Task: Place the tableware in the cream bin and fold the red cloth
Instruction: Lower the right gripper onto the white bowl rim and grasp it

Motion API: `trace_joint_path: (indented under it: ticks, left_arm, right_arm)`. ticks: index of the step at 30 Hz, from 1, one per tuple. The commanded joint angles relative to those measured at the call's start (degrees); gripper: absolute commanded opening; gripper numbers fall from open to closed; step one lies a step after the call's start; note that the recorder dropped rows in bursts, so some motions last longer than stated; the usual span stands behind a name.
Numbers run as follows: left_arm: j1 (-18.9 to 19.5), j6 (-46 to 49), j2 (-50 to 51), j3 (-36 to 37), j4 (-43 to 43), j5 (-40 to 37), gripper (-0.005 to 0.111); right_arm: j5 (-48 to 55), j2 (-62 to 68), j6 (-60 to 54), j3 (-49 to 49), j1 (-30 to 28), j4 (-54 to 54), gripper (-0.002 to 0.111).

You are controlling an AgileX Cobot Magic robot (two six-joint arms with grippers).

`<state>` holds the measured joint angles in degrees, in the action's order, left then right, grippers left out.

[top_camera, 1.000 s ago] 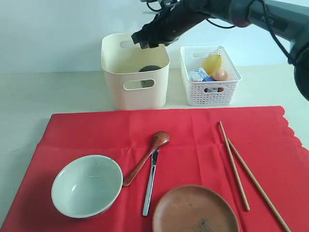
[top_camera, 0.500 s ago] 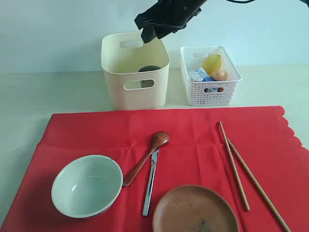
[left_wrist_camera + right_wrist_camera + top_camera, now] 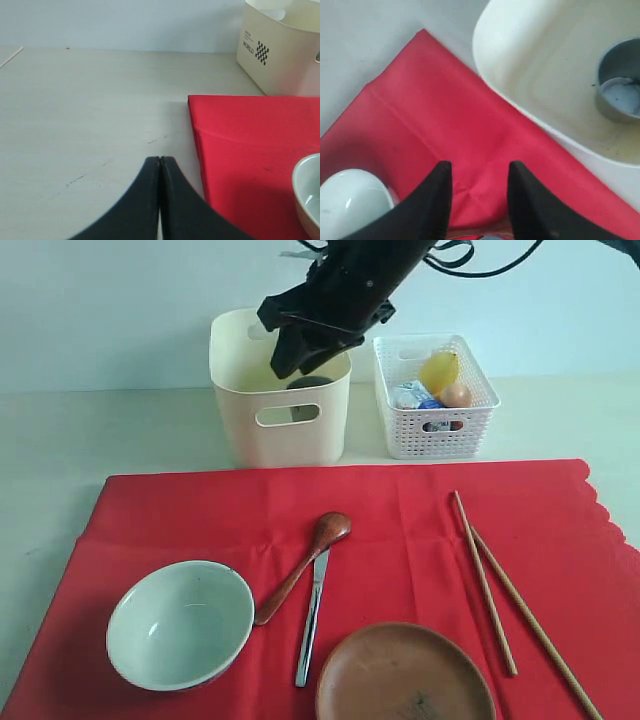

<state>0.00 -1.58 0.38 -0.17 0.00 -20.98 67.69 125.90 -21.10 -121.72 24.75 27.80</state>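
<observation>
The cream bin (image 3: 285, 440) stands behind the red cloth (image 3: 400, 510), and a steel cup (image 3: 620, 85) sits inside it. My right gripper (image 3: 285, 365) hangs open and empty over the bin's front rim, tilted toward the cloth; the right wrist view shows its gripper (image 3: 477, 167) above the cloth (image 3: 445, 115). On the cloth lie a pale bowl (image 3: 180, 625), a wooden spoon (image 3: 305, 565), a knife (image 3: 312, 620), a brown plate (image 3: 405, 675) and chopsticks (image 3: 500, 585). My left gripper (image 3: 160, 159) is shut over bare table beside the cloth's edge (image 3: 250, 150).
A white lattice basket (image 3: 435, 400) holding a lemon, an egg and other food stands right of the bin. Pale tabletop (image 3: 100, 430) lies left of the bin and cloth. A light wall runs behind both containers.
My right gripper has come forward from above the bin's back rim to its front, with its jaws a little narrower. The tableware on the cloth has not moved.
</observation>
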Motion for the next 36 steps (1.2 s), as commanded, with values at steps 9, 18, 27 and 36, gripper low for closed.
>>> trace_joint_path:
  ticks: [9, 18, 27, 36]
  left_arm:
    - [-0.03, 0.21, -0.38, 0.17, 0.00, 0.74, 0.000]
    - [-0.03, 0.21, -0.38, 0.17, 0.00, 0.74, 0.000]
    - [-0.03, 0.21, -0.38, 0.17, 0.00, 0.74, 0.000]
    - [-0.03, 0.21, -0.38, 0.17, 0.00, 0.74, 0.000]
  right_arm:
    - [1.78, -0.46, -1.99, 0.89, 9.53, -1.34, 0.036]
    - [2.27, 1.58, -1.76, 1.45, 15.51, -6.00, 0.036]
    - [2.27, 7.86, -1.21, 1.43, 18.56, -11.84, 0.036]
    - [2.27, 12.75, 0.89, 1.43, 19.85, -14.57, 0.036]
